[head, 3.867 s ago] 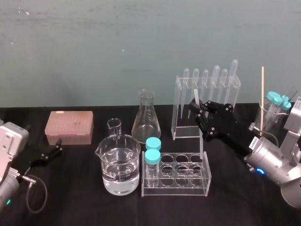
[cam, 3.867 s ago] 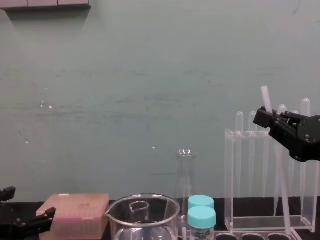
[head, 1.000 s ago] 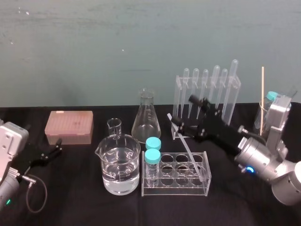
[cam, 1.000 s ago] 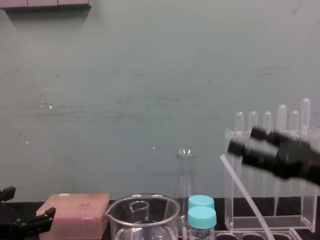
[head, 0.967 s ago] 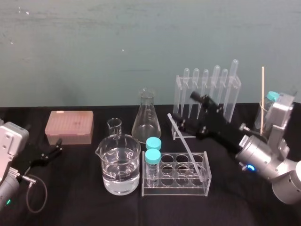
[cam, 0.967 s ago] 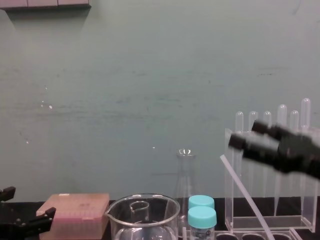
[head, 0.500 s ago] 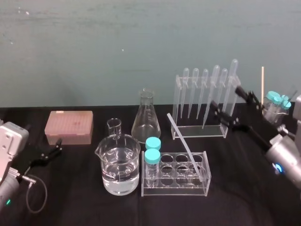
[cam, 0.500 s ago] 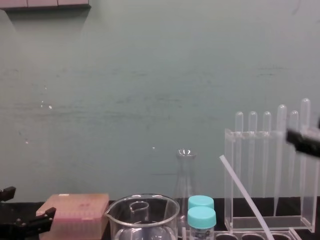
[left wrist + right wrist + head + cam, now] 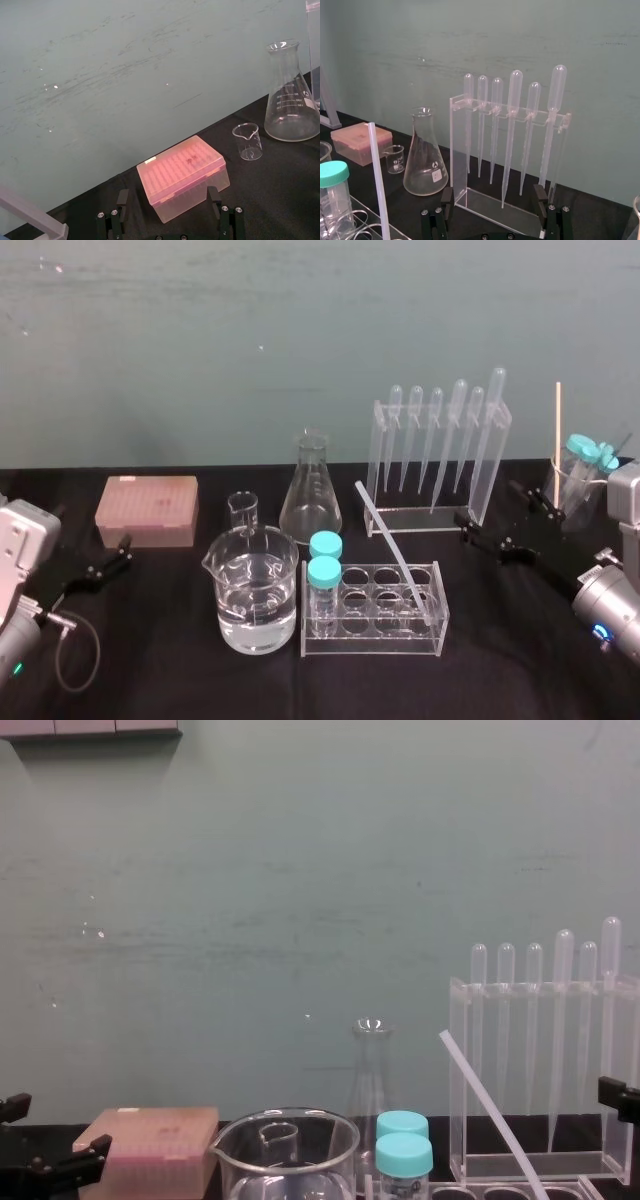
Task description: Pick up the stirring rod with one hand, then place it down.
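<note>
The stirring rod (image 9: 395,552) leans at a slant with its lower end in a hole of the clear tube rack (image 9: 370,642) and its upper end pointing up and left. Nothing holds it. It also shows in the chest view (image 9: 495,1115) and the right wrist view (image 9: 377,180). My right gripper (image 9: 492,508) is open, low over the table to the right of the rod and in front of the pipette rack (image 9: 430,460); its jaws stand wide apart (image 9: 492,200). My left gripper (image 9: 112,552) rests open at the far left, facing the pink box (image 9: 182,175).
A beaker of water (image 9: 255,595), a small beaker (image 9: 243,508) and a conical flask (image 9: 311,490) stand left of the tube rack. Two blue-capped vials (image 9: 324,570) sit in its left holes. A container with capped tubes and a wooden stick (image 9: 557,455) stands far right.
The right gripper has let go of the rod and drawn back to the right and down. The rod stays leaning in the tube rack. The left arm has not moved.
</note>
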